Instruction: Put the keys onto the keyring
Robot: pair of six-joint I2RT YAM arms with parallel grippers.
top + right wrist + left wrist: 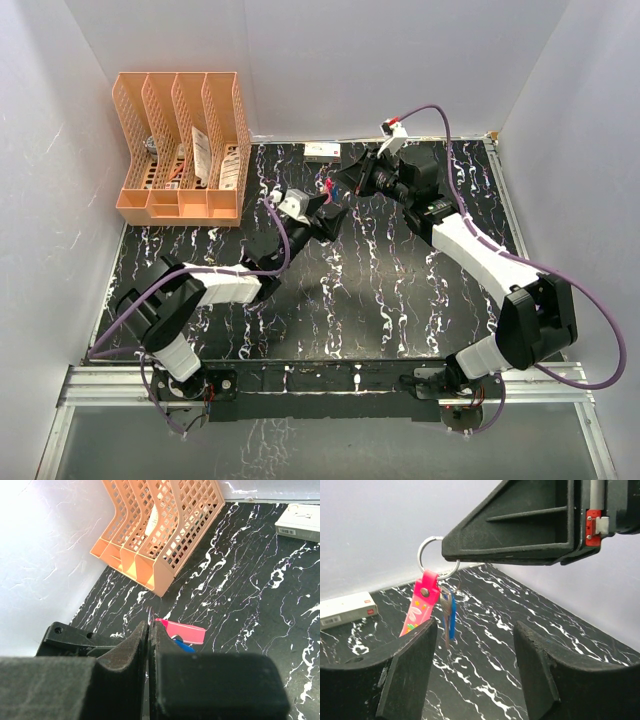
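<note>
At the far left, a tall orange plastic paper holder with holes in its sides (180,150) is standing at the back corner of the black counter with white streaks (400,300). Some papers are sitting in its slots. The white and black left arm (225,285) is reaching from the near edge toward the middle of the counter, and a purple cable is running along it. The left jaws are standing spread wide apart with nothing between them. They are pointing at the keyring from close by and a little lower down. The small keyring with a pink-red strap and a thin silver ring (422,602) is hanging in the air over the middle of the counter. The bottom tip of the strap is hiding behind one finger of the left jaws, so I cannot tell if they are touching. The two tiny keys (446,611), one silver and one with a bright blue head, are hanging down from the ring right next to the strap. A flat white box (322,151) is lying at the back of the counter, behind the keyring. On the right, the white and black right arm (470,250) is reaching in from the other side. The right jaws are pressing together on the thin ring and holding the keyring up.
</note>
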